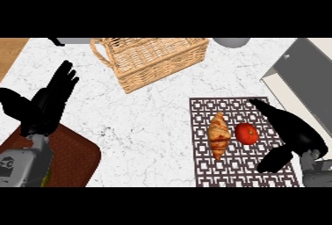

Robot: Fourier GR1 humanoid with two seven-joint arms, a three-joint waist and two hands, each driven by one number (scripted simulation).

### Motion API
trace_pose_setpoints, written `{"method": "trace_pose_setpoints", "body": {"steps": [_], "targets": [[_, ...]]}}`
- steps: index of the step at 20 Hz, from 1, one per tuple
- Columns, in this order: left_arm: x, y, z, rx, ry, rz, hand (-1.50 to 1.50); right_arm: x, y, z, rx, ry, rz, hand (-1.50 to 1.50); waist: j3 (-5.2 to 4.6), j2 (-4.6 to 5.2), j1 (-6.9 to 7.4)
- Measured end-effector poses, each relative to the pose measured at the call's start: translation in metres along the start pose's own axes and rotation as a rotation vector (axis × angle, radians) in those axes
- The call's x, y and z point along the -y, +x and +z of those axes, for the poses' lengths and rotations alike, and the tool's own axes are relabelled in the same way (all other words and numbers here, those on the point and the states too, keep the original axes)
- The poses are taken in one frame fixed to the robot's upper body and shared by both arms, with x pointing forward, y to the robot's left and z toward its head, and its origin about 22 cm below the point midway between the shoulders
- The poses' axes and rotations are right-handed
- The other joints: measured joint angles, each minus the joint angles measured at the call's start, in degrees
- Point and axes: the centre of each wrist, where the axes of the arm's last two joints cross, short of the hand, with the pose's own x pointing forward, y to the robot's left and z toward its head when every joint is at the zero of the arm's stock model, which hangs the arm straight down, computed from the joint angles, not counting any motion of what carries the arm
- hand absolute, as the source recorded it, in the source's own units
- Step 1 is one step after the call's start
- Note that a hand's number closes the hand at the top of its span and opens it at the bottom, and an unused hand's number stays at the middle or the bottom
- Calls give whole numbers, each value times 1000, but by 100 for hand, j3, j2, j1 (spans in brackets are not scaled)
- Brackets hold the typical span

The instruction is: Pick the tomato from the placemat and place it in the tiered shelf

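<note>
Hovering beside the tomato (246, 133), the right hand (295, 134) is spread and holds nothing. The tomato lies just left of its palm on the placemat (207, 176), ungrasped. Lifting it into the tiered shelf (304, 74) beyond the hand remains.

Bright, flat, even light across the pale marble counter (149, 127), colours clear throughout.

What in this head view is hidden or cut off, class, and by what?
Tiered shelf: cut by the head view's right edge; tiers not countable.
Grey round thing: cut by the top edge; unidentifiable.
Placemat: right side hidden under the right hand.
Brown mat: partly covered by the left forearm.
</note>
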Motion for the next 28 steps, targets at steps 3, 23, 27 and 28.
{"method": "trace_pose_setpoints", "body": {"steps": [3, 23, 27, 28], "targets": [[2, 0, -4, -3, 0, 2, 0, -5, -3, -2, 0, -4, -11, -150, 0, 1, -4], [7, -7, -7, -2, -3, 6, 0, -49, -17, -59, -4, 50, -43, 150, 0, 3, 3], [3, -5, -9, 1, -7, 5, 0, -56, -18, -68, 13, 32, -12, 150, -35, -26, 4], [2, -8, -6, 0, -3, 4, 0, -58, -18, -68, 25, 15, 5, 150, -40, -32, 6]]}}
